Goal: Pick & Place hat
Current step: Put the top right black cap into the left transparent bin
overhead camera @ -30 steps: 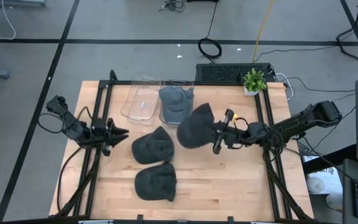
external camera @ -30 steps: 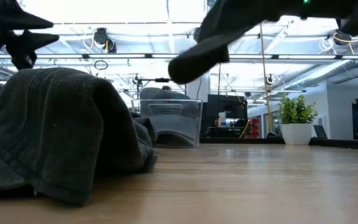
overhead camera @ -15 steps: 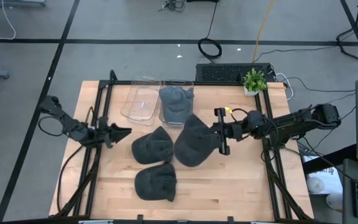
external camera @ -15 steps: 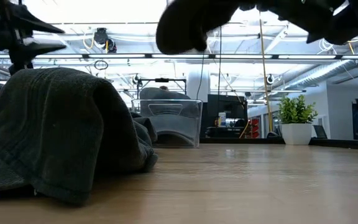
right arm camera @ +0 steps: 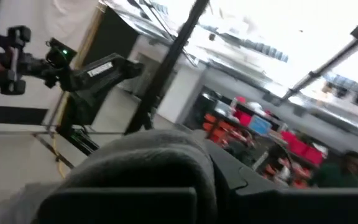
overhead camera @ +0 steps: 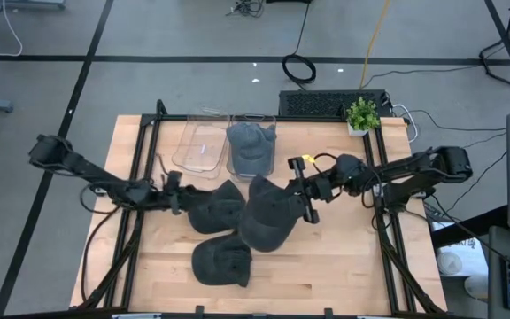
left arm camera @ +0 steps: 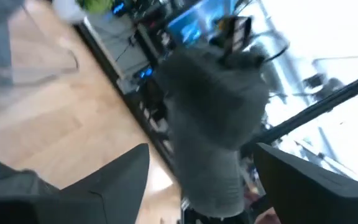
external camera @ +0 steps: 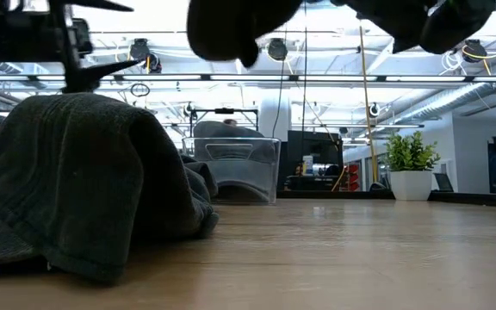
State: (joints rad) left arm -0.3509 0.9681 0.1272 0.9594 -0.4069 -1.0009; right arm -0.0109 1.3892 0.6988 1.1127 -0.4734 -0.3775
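Note:
Several dark grey hats are in the high view. One hat [overhead camera: 266, 219] hangs from my right gripper [overhead camera: 304, 190], which is shut on it above the table's middle. It also shows at the top of the low view as the held hat [external camera: 231, 30]. A second hat [overhead camera: 215, 206] and a third hat [overhead camera: 222, 263] lie flat on the wood. Another hat [overhead camera: 251, 146] sits in a clear bin [overhead camera: 271, 124]. My left gripper [overhead camera: 181, 195] is open at the left edge of the second hat, just above it. My right gripper holds the hat by its right-hand edge [overhead camera: 289, 193], pinched between the two fingers, which come level from the table's right. The hat is lifted clear of the table and droops toward the near edge. In the right wrist view its grey cloth [right arm camera: 148, 162] bulges up past the fingers.
An empty clear bin [overhead camera: 200, 146] stands beside the filled one at the far edge. A small potted plant [overhead camera: 361, 115] sits at the far right corner. Black frame rails [overhead camera: 144, 159] run along both sides. Bare wood [overhead camera: 343, 257] lies near right.
My right gripper has carried the hat toward the table's left and turned. The hat has swung from the far-left side of the fingers to hang toward the near edge, over the lying hats. My left gripper has reached right, up to the middle hat.

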